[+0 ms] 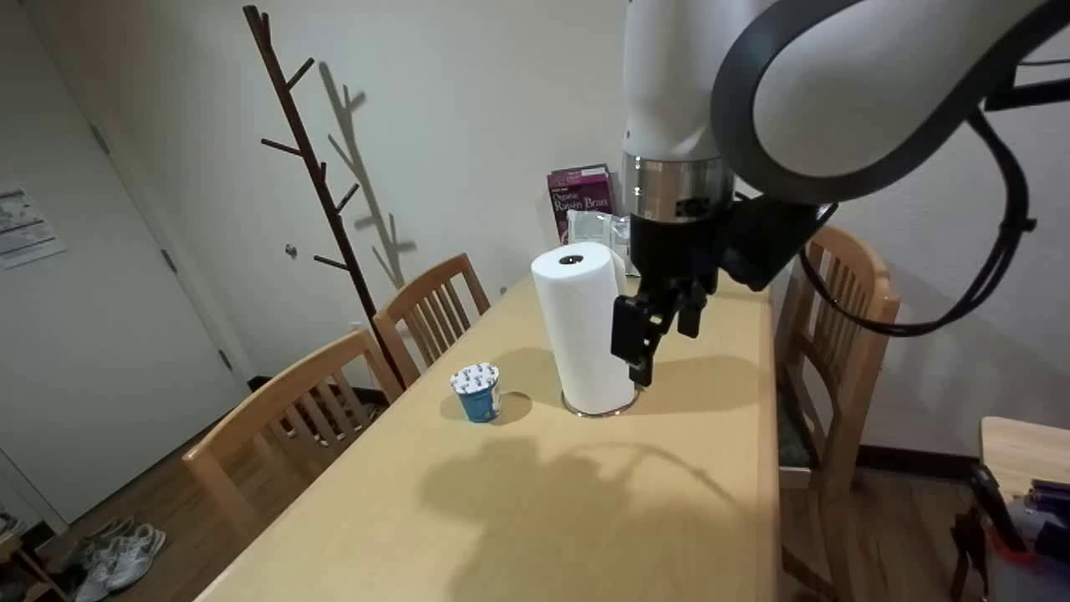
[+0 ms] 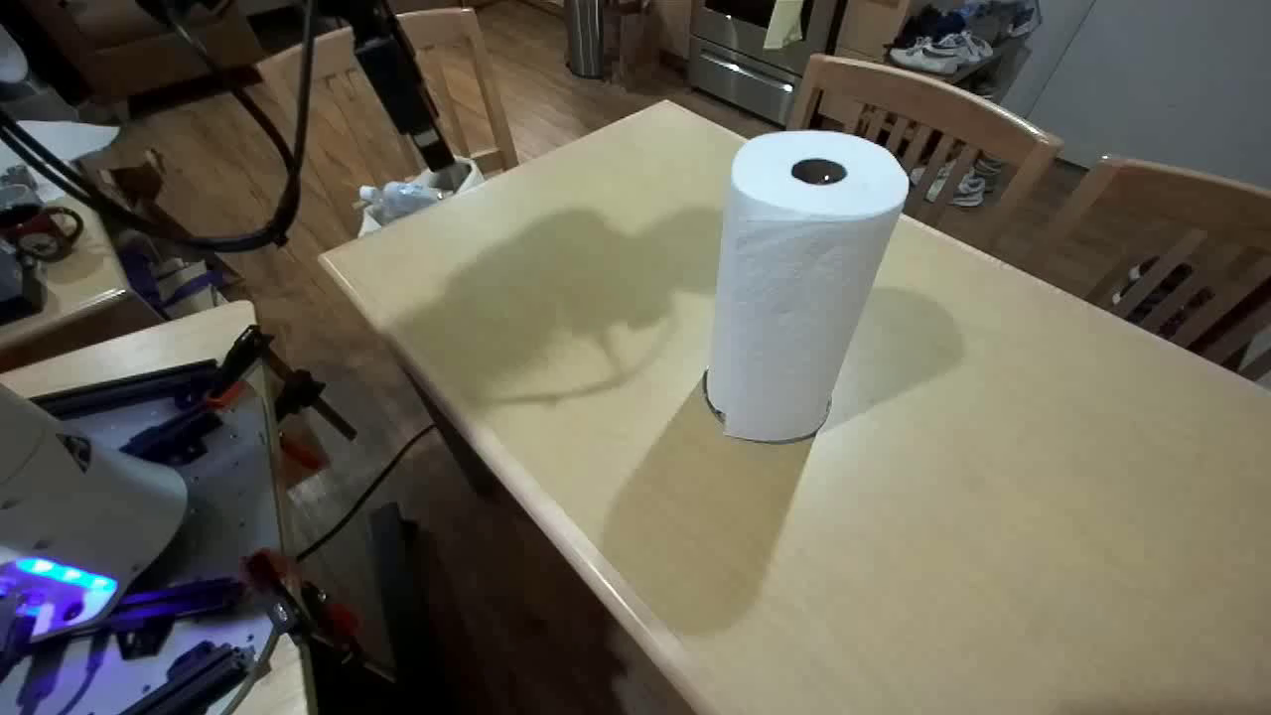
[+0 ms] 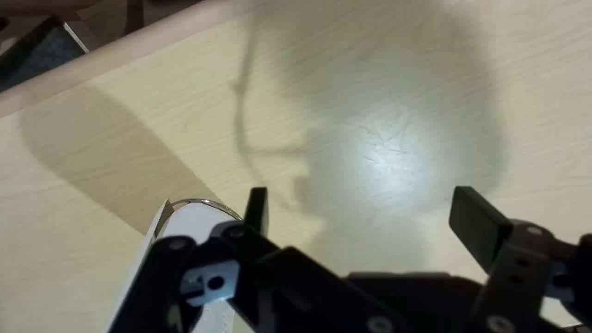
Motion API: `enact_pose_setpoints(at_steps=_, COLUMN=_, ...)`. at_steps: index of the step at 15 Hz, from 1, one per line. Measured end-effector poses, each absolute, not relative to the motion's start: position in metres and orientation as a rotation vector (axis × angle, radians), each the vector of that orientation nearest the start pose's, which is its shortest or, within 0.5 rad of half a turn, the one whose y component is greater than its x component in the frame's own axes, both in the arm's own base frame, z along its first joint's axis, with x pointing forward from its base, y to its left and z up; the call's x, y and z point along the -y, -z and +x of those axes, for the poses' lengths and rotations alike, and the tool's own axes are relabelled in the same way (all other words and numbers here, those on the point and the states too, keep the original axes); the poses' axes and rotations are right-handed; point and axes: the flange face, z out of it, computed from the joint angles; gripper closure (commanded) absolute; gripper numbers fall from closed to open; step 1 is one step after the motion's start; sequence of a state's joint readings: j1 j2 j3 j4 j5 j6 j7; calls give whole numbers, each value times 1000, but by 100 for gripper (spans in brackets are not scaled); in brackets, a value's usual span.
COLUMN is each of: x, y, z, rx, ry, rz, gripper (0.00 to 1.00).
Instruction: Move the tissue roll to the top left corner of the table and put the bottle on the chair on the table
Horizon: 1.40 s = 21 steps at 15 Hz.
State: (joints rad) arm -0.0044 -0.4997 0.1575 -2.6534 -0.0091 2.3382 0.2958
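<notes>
The tissue roll [image 1: 588, 334] stands upright on the table [image 1: 619, 535]; it is white and also shows upright in an exterior view [image 2: 799, 318]. Part of it shows at the lower left of the wrist view [image 3: 192, 221], beside one finger. My gripper [image 1: 664, 347] is beside the roll, above the table. In the wrist view the fingers [image 3: 360, 199] are wide apart with mostly table behind them. In an exterior view a clear plastic bottle [image 2: 402, 201] lies in a white container near a chair [image 2: 467, 74]; I cannot tell whether it is the task's bottle.
A blue cup [image 1: 478, 393] stands close to the roll. A cereal box [image 1: 581, 196] and a plastic bag [image 1: 595, 227] are at the wall end. Wooden chairs [image 1: 292, 418] line one side, and another chair [image 1: 844, 334] stands opposite. The robot's base [image 2: 79, 506] is beside the table.
</notes>
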Motion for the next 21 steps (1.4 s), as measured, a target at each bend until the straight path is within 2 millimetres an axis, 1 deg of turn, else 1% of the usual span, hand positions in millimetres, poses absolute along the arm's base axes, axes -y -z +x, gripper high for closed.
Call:
enact_pose_setpoints(at_steps=4, x=-58, y=-416, z=390, rx=-238, ry=305, rz=-3159, gripper=0)
enact_pose_setpoints(at_steps=7, x=-58, y=-418, z=395, rx=-220, ry=313, rz=-3173, gripper=0)
enact_pose_setpoints(at_steps=10, x=-54, y=-430, z=416, rx=-184, ry=354, rz=-3205, gripper=0)
enact_pose_setpoints(at_steps=12, x=-48, y=-441, z=437, rx=-166, ry=379, rz=-3199, gripper=0)
enact_pose_setpoints(at_steps=14, x=-38, y=-451, z=462, rx=-139, ry=397, rz=-3187, gripper=0)
enact_pose_setpoints(at_steps=15, x=-32, y=-455, z=475, rx=-131, ry=403, rz=-3177, gripper=0)
enact_pose_setpoints(at_steps=16, x=-29, y=-455, z=483, rx=-137, ry=403, rz=-3173, gripper=0)
enact_pose_setpoints(at_steps=21, x=-29, y=-450, z=481, rx=-131, ry=379, rz=-3182, gripper=0)
